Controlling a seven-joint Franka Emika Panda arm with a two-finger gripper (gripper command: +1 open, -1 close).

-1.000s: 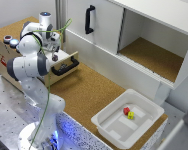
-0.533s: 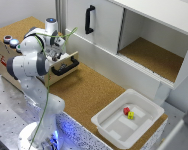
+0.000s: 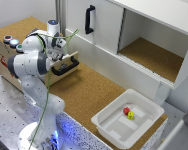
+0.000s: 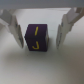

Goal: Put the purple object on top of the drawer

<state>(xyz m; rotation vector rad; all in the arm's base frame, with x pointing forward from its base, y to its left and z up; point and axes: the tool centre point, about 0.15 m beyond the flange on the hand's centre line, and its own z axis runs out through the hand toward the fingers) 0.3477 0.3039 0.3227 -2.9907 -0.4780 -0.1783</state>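
We see the purple object [image 4: 36, 38] resting on the drawer [image 3: 9, 55]; our gripper [image 4: 39, 35] straddles it, fingers spread, untouching; closing on it seems next.

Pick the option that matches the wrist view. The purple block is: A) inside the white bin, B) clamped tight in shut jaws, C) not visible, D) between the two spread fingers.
D: the purple block sits between the fingers of the gripper, with gaps visible either side.

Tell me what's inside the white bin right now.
The white bin holds a small red object and a yellow one, side by side. Nothing else shows inside; its interior is unobstructed.
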